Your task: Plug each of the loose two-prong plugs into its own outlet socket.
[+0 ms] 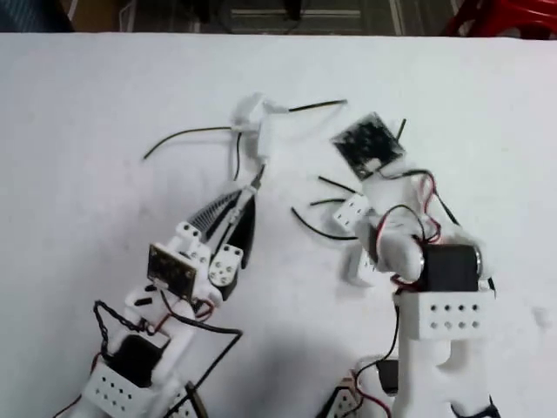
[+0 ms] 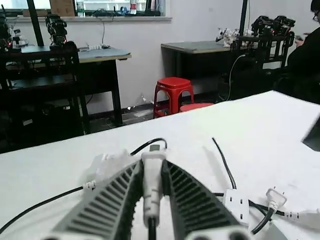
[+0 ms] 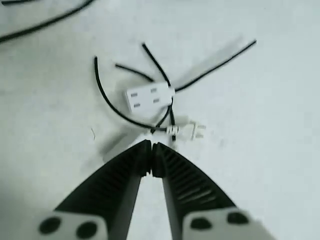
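**Left claw (image 2: 152,164) holds white plug (image 2: 151,192)**

We see it clamped tight on the plug, near what may be an outlet socket (image 1: 261,137). The right claw (image 3: 151,148) is closed on nothing, just beside a loose plug (image 3: 192,131) and second socket (image 3: 147,97).

One white plug (image 2: 151,187) sits clamped between the fingers of the left gripper (image 2: 152,165) (prongs forward), pointing toward a white socket (image 2: 111,162) just beyond it. The other plug (image 3: 192,131) lies flat on the table (image 3: 260,150), its two prongs bare, just beside a second socket (image 3: 147,97) lying slots up, with black cords (image 3: 107,105) curling around both.
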Robot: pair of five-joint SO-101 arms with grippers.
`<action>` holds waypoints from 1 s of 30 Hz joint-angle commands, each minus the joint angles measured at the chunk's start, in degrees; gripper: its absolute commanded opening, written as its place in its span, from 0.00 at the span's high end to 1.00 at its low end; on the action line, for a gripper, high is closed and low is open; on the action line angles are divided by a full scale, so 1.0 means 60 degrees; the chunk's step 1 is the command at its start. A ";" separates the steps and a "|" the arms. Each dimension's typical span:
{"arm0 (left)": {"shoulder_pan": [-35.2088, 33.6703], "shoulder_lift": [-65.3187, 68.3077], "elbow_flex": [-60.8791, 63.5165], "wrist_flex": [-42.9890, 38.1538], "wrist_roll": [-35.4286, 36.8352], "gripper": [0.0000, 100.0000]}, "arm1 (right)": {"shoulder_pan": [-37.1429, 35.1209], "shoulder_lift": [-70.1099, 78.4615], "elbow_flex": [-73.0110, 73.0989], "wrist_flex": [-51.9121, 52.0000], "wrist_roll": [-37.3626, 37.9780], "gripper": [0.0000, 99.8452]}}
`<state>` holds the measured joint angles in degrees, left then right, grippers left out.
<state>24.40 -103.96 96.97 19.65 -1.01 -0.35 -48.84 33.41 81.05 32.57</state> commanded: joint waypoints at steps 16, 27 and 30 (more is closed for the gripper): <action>-0.1253 0.5062 -0.4484 0.1993 0.0088 0.98 | 0.1531 -0.0168 0.4117 -0.1429 -0.1114 0.98; -0.1267 1.1729 -0.9158 0.4879 0.1700 0.97 | 0.1516 -0.0168 0.7179 -0.5033 -0.1128 0.98; -0.1267 1.2286 -0.9875 0.5714 0.2974 0.97 | 0.1516 -0.0168 0.7179 -0.5033 -0.1128 0.98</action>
<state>17.36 -35.12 46.51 47.87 9.19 8.44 -48.84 76.66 52.13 26.33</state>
